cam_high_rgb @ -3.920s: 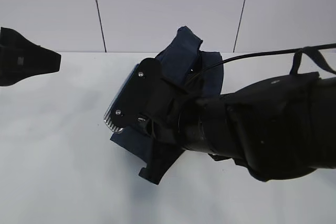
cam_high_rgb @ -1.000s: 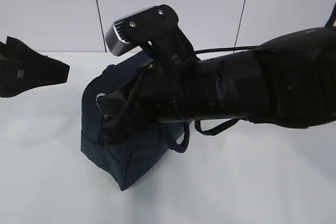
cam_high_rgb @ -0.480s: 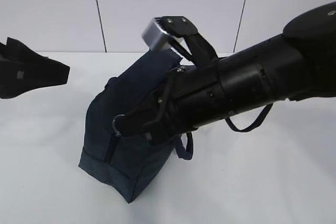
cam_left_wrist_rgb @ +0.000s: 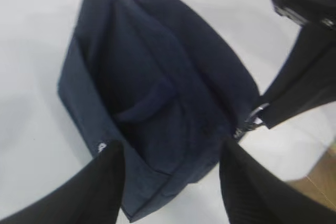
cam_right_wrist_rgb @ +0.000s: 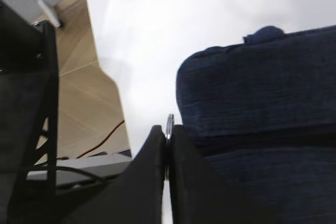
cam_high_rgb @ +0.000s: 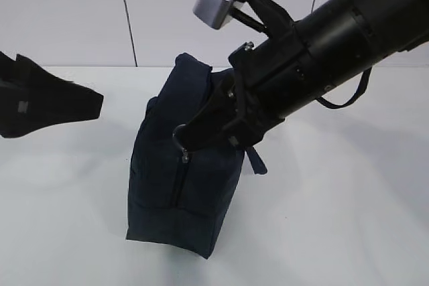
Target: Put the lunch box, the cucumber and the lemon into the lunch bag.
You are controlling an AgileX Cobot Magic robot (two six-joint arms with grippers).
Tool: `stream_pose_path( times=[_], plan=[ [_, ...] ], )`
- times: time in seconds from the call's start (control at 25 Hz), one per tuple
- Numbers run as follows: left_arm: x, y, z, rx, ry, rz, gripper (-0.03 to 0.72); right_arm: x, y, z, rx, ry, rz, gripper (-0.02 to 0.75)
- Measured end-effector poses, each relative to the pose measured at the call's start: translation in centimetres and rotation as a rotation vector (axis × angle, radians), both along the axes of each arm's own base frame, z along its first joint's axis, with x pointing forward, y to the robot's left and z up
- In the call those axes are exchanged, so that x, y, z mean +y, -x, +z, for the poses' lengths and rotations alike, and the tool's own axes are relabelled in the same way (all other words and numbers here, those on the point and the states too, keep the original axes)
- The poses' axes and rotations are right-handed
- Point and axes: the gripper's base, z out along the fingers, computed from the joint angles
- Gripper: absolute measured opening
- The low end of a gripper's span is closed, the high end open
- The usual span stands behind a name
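Note:
The dark navy lunch bag (cam_high_rgb: 184, 179) stands upright on the white table, zipped along its side. It also shows in the left wrist view (cam_left_wrist_rgb: 157, 93) and the right wrist view (cam_right_wrist_rgb: 257, 108). My right gripper (cam_high_rgb: 184, 140) is shut on the silver ring zipper pull (cam_right_wrist_rgb: 169, 124) at the bag's left end. My left gripper (cam_left_wrist_rgb: 170, 174) is open and empty, its black fingers (cam_left_wrist_rgb: 105, 182) apart, hovering to the left of the bag; in the exterior view it sits at the far left (cam_high_rgb: 47, 105). The lunch box, cucumber and lemon are out of view.
A strap handle (cam_high_rgb: 257, 160) hangs from the bag under the right arm. The white table (cam_high_rgb: 335, 219) runs to a white panelled wall behind. Wooden floor and a red cable (cam_right_wrist_rgb: 100, 135) show beyond the table edge.
The right arm has lifted and turned, holding the zipper ring. The bag went from tilted to standing upright. The left gripper has edged slightly toward the bag.

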Motion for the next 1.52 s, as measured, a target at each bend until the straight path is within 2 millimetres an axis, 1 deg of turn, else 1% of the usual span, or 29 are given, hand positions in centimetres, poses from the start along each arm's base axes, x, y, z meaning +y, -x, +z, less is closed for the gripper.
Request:
stream_pose_path(
  times=[0.12, 0.32, 0.4, 0.44, 0.56, 0.68, 0.88, 1.08, 1.52],
  plan=[
    [-0.4, 0.5, 0.0, 0.002, 0.006, -0.077, 0.405, 0.1, 0.2, 0.3, 0.027, 0.006, 0.049, 0.02],
    [-0.7, 1.2, 0.0, -0.04, -0.033, -0.214, 0.405, 0.4, 0.1, -0.5, 0.083, 0.02, 0.08, 0.02],
    [-0.8, 1.3, -0.5, -0.055, -0.052, -0.252, 0.405, 0.4, -0.1, -0.8, 0.09, 0.022, 0.079, 0.02],
    [-0.8, 1.2, -1.0, -0.051, -0.056, -0.258, 0.405, 0.4, -0.1, -0.7, 0.089, 0.022, 0.079, 0.02],
    [-0.7, 1.3, -3.1, -0.026, -0.069, -0.242, 0.405, 0.4, -0.1, -0.8, 0.091, 0.024, 0.081, 0.02],
    [-0.7, 1.6, -4.2, -0.045, -0.046, -0.258, 0.405, 0.4, -0.1, -0.8, 0.091, 0.026, 0.083, 0.02],
    [-1.0, 1.4, -4.4, -0.112, -0.019, -0.274, 0.405, 0.4, -0.1, -0.8, 0.091, 0.026, 0.083, 0.02],
    [-1.4, 0.7, -5.0, -0.099, -0.005, -0.274, 0.405, 0.4, -0.2, -0.8, 0.083, 0.025, 0.074, 0.02],
    [-2.0, 0.0, -6.2, -0.07, -0.005, -0.312, 0.405, 1.5, -2.1, -1.1, 0.096, 0.016, 0.066, 0.02]
  ],
)
